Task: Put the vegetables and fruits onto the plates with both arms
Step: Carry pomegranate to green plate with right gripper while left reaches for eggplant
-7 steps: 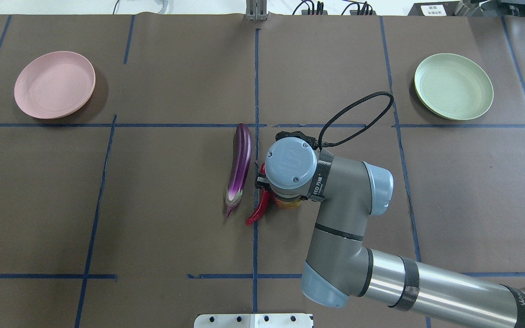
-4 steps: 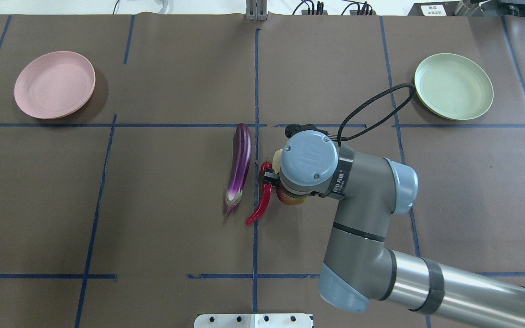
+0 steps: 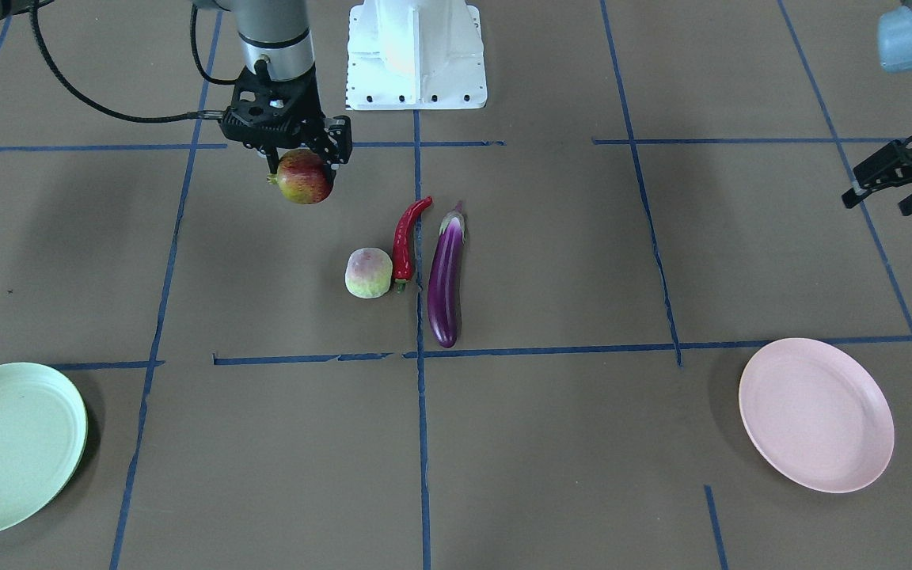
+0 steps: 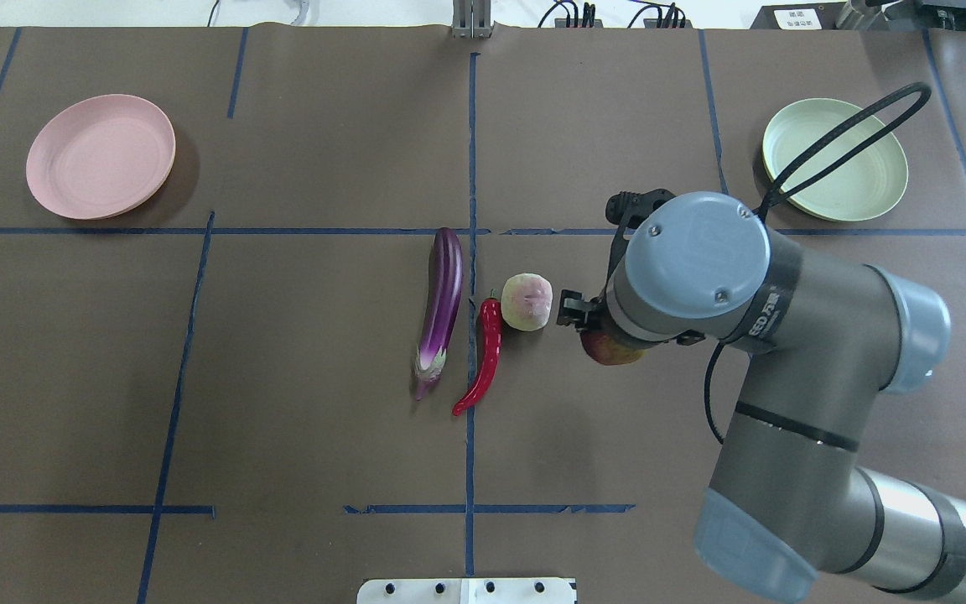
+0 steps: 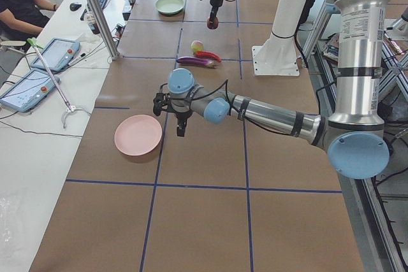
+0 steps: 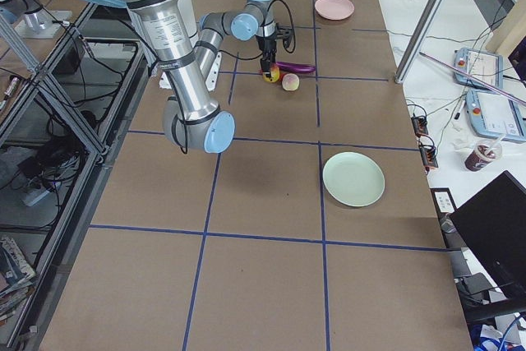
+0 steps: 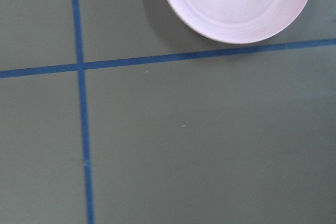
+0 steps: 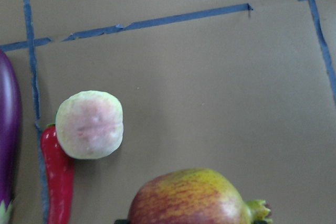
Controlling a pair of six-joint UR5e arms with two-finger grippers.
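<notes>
Closest to your side of the table lie the two plates, far apart at the two ends. The green plate is at the end of the robot's right arm, and the pink plate is at the end of its left arm. Just past the pink plate, the left gripper hangs over the brown table. Its fingers look apart, and they hold nothing. Its own camera looks down on the pink plate's edge and the blue tape lines. Go on to the middle of the table and you find three foods in a row. The long purple eggplant lies along a blue tape line with its pale cap end toward the robot. Just beside it lies the red chili, its stem end pointing the other way. The pale green fruit with the pink blush sits on the other side of the chili and touches the chili's stem end. All three are well apart from both plates. A little farther on, nearer the robot, the right gripper points down, and its fingers are closed tight around the red and yellow fruit. That fruit seems to hang a bit above the table, near the pale green fruit but not touching it. Farthest from you stands the white base block.
</notes>
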